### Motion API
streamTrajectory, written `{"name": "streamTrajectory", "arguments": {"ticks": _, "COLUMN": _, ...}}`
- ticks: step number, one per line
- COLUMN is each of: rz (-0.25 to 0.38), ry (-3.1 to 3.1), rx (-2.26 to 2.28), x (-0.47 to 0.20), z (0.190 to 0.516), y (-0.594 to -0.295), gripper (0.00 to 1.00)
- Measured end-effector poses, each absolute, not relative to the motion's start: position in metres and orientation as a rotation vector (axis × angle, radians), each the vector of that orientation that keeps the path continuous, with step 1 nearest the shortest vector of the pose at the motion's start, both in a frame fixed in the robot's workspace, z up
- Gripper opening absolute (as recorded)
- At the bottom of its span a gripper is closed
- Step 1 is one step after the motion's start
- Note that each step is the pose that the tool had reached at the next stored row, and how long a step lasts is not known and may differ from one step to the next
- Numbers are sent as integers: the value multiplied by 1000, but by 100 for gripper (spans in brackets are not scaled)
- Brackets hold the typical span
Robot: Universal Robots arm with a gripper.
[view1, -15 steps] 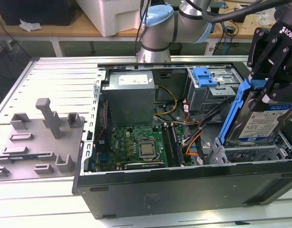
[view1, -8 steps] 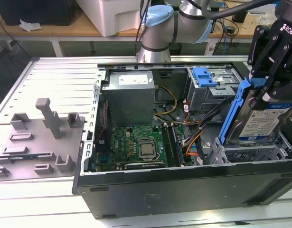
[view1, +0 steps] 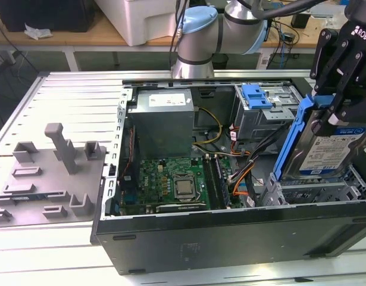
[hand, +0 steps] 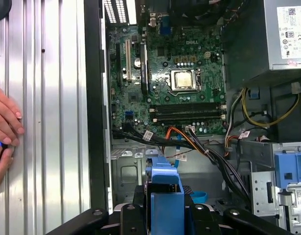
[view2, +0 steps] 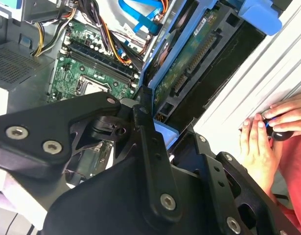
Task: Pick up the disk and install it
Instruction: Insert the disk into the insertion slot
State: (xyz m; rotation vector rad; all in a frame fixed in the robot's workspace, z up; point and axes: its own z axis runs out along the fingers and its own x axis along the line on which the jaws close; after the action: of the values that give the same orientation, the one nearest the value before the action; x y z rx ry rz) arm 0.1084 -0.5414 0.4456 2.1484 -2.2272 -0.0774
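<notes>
Gripper (view1: 334,114): the fingers are clamped across the upper edge of the disk, with only its thickness left between them; the whole weight is carried by this pinch.
Disk (view1: 328,149): held on edge and tilted over the case's near corner on the exterior view's right; whether its lower edge touches the cage (view1: 313,192) beneath cannot be told.
Reason for the hold: judged to be a grip by the narrow top edge, so that the lower edge is left free to be lined up with the cage.
Disk's look: a flat silver metal slab, with a white-and-blue label on the face shown in the exterior view; the other face, shown in the second wrist view, is green with a connector row.
Bracket (view1: 291,136): blue plastic, framing the disk along its sides.
Case (view1: 230,231): laid on its side and opened, so the inside is reached from above.
Mainboard (view1: 171,179): fixed flat on the case floor, well apart from the disk.
Supply (view1: 162,122): set against the case's far edge.
Hand (hand: 6,122): rested on the ribbed table (view1: 69,95) outside the case wall, apart from the gripper.
</notes>
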Motion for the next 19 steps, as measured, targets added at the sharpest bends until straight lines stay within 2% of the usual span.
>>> {"name": "streamTrajectory", "arguments": {"ticks": 19, "rz": -78, "ry": -2231, "rx": 2143, "x": 109, "z": 465, "y": -541, "gripper": 37}}
